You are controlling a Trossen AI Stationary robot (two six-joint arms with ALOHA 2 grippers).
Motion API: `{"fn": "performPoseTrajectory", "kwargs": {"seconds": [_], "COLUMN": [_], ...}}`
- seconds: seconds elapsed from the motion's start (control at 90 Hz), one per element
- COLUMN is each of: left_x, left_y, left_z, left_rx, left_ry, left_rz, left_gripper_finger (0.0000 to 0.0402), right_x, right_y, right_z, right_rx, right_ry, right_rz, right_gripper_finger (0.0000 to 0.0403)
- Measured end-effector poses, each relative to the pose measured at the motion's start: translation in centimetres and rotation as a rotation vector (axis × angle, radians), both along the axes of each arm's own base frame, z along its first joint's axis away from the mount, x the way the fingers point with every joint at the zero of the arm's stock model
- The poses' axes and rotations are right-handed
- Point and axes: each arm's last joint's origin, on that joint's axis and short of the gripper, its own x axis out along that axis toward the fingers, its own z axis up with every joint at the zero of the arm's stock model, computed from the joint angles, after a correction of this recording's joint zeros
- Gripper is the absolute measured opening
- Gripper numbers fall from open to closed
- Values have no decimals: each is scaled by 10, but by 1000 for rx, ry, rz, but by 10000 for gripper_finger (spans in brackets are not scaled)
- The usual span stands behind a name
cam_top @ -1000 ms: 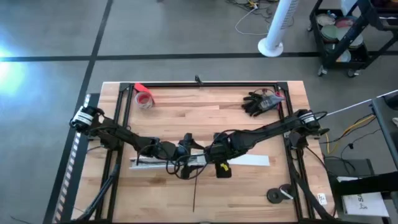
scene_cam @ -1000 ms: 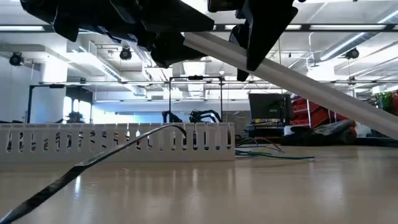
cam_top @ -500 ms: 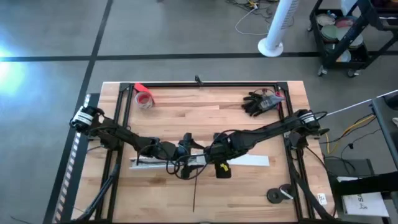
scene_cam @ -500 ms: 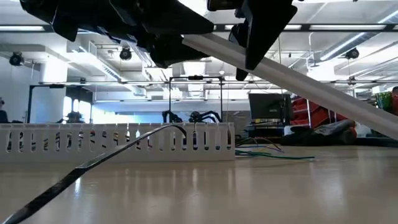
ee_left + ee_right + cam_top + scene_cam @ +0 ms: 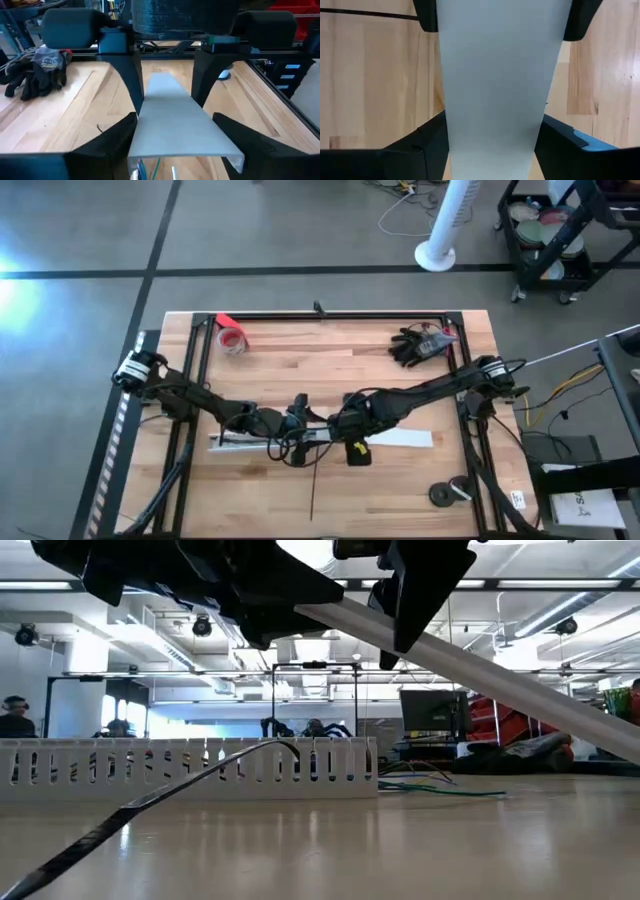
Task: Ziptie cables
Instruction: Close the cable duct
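Nothing shifts — my left end effector [image 5: 175, 150] and right end effector [image 5: 492, 145] both stay clamped on the white strip [image 5: 405, 438] above the slotted duct [image 5: 190, 768]; cables [image 5: 440, 788] untied.

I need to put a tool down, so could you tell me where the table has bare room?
Bare wood lies between the red tape roll and the black gloves. It is crowded mid-table, where both grippers hold the long flat white strip.

This is a robotics lab or industrial workshop. A butcher-block table [image 5: 330, 350] in a black metal frame stands on a bare concrete floor [image 5: 250, 240] marked with dark lines. Past the table's far edge are exposed ceiling ducts [image 5: 150, 635], strip lights, a monitor [image 5: 430, 710], another robot rig [image 5: 315, 727] and a seated person wearing headphones [image 5: 15, 718].
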Motion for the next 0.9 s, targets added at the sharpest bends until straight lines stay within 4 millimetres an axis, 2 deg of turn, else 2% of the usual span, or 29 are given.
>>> {"fn": "performPoseTrajectory", "kwargs": {"seconds": [0.244, 0.356, 0.9], "left_x": [0, 0, 0], "left_y": [0, 0, 0], "left_z": [0, 0, 2], "left_rx": [-10, -16, -21], "left_ry": [-4, -4, -12], "left_rz": [16, 19, 22], "left_gripper_finger": [221, 220, 223], "right_x": [4, 7, 11], "right_y": [1, 2, -2], "right_z": [1, 2, 10], "right_rx": [1, 7, 27], "right_ry": [-39, -74, -147], "right_rz": [22, 34, 21], "right_gripper_finger": [274, 285, 223]}}
